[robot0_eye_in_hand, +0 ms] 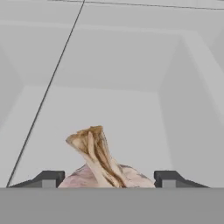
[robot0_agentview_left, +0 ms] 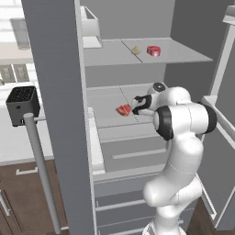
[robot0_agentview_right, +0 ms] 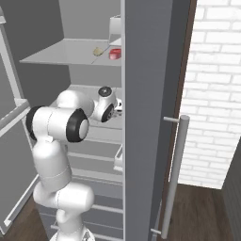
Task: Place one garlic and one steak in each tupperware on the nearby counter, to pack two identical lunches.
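The whitish-pink garlic (robot0_eye_in_hand: 103, 168) sits between the two dark fingertips (robot0_eye_in_hand: 48, 178) of the gripper (robot0_eye_in_hand: 109, 179) in the hand view; its bulb is pale pink with faint streaks, and a dry tan-brown stem of twisted strands rises from it, leaning toward the left of that view, so its long axis runs from bulb up to stem tip; the tips stand apart on either side of the bulb, and whether they press on it I cannot tell. From the left base view the gripper (robot0_agentview_left: 134, 104) reaches into the middle fridge shelf (robot0_agentview_left: 105, 98), just beside a red steak (robot0_agentview_left: 123, 109) lying on that shelf; on the upper shelf (robot0_agentview_left: 183, 53) a tan-yellow garlic (robot0_agentview_left: 136, 50) lies just left of a second steak (robot0_agentview_left: 153, 51), the two close but apart; bare shelf spreads right of them and behind the gripper toward the grey back wall. The open fridge door (robot0_agentview_left: 55, 105) stands at the left with its bar handle (robot0_agentview_left: 41, 170); a black toaster (robot0_agentview_left: 22, 104) sits on the counter (robot0_agentview_left: 18, 142) beyond it.
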